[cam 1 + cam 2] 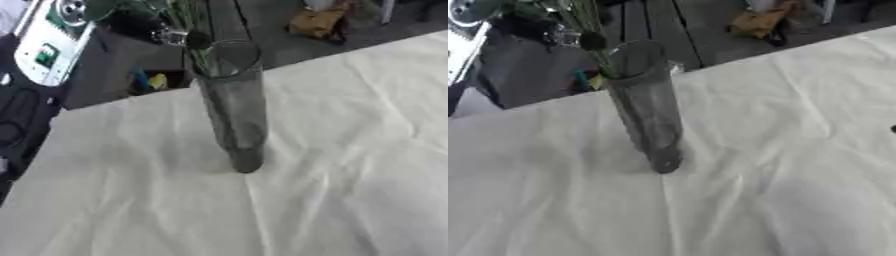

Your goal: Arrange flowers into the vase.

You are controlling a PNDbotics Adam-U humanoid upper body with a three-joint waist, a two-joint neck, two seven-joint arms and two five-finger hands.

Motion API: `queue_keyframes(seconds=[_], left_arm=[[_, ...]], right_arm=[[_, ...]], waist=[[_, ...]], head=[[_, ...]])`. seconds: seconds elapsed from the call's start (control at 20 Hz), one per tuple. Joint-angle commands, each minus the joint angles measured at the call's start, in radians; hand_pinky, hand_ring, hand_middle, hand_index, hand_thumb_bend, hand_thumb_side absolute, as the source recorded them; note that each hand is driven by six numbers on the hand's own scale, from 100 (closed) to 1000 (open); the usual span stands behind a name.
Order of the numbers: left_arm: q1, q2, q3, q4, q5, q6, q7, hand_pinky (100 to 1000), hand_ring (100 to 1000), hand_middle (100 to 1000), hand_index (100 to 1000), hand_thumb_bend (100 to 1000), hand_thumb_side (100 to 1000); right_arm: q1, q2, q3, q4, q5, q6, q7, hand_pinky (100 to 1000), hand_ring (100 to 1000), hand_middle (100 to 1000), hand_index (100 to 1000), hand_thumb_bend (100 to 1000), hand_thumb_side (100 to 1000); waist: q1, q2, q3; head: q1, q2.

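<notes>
Vase: tall clear glass cylinder vase stood upright on white-clothed desk, thin green stems inside.
Handling: likely fragile, slippery, tippy; hold mid-body.
My fingers: left in view, state unknown; right unseen.

Flower stems run off the top edge; blooms cut off. Stems inside the vase blurred by dark glass. Small objects beyond the surface: unidentifiable.
</notes>
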Motion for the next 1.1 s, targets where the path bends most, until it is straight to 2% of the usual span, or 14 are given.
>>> queue_keyframes(seconds=[0.05,0.35,0.7,1.1], left_arm=[[-0.020,0.036,0.007,-0.006,0.009,-0.002,0.001,929,890,906,1000,666,1000],[-0.008,0.048,0.009,-0.014,0.034,0.000,0.001,928,888,905,1000,675,1000],[0.015,0.081,-0.007,-0.018,0.060,-0.050,0.001,926,891,904,1000,732,1000],[0.045,0.108,0.004,-0.019,0.069,-0.061,0.001,923,889,905,1000,710,1000]], right_arm=[[-0.009,-0.006,0.001,-0.019,-0.006,-0.001,0.004,511,668,535,807,100,715],[-0.010,-0.006,0.000,-0.019,-0.007,-0.001,0.004,512,668,535,807,100,713],[-0.007,-0.010,-0.002,-0.019,-0.009,-0.001,0.002,513,669,536,808,100,714],[-0.005,-0.016,-0.005,-0.019,-0.011,-0.003,-0.002,514,669,537,808,100,715]], waist=[[0.008,-0.033,0.003],[0.008,-0.032,0.007],[0.008,-0.039,0.013],[0.008,-0.047,0.017]], head=[[0.002,0.005],[-0.001,0.007],[-0.007,0.009],[-0.011,0.010]])
